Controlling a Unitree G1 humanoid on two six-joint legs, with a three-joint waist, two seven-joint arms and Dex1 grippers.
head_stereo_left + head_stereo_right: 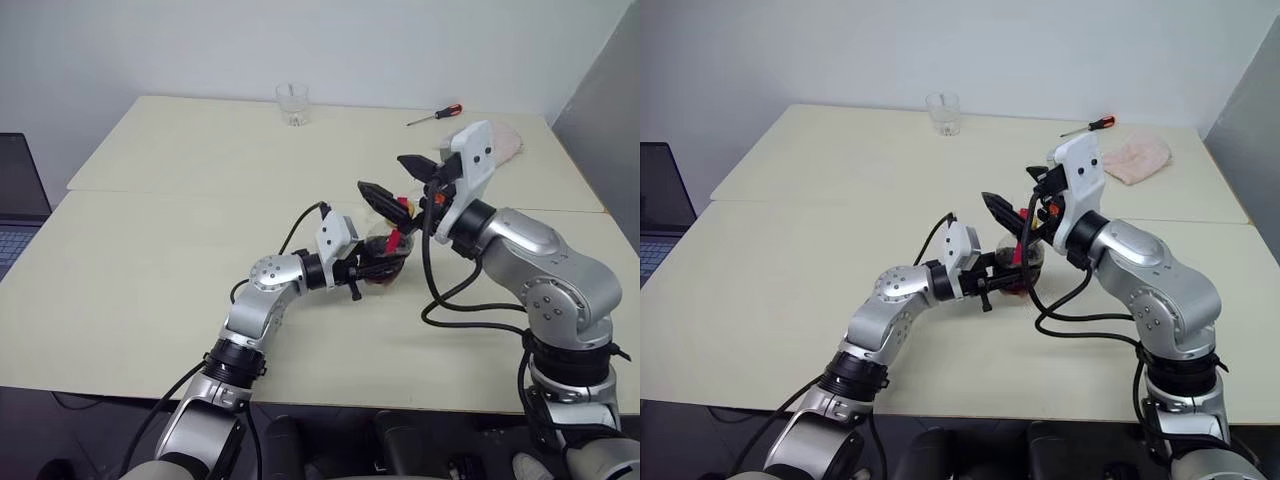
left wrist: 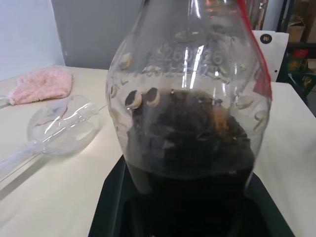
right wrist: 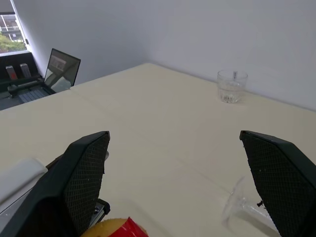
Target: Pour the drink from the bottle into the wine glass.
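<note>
The left gripper (image 1: 372, 268) was clamped on the round body of the bottle (image 1: 388, 262), holding it upright well above the table (image 1: 150, 250) near its middle; the dark drink (image 2: 192, 143) filled only the lower part of the body. The yellow cap (image 3: 109, 229) was still on, so no pouring could begin yet. The right gripper (image 1: 392, 176) hovered just above the bottle with its jaws spread wide and nothing between them, apparently placed to take the cap off while the left steadied the bottle. The wine glass (image 2: 61, 126) lay on its side on the table just beyond the bottle, near a pink cloth (image 2: 42, 85); it would probably need righting before it could receive liquid.
</note>
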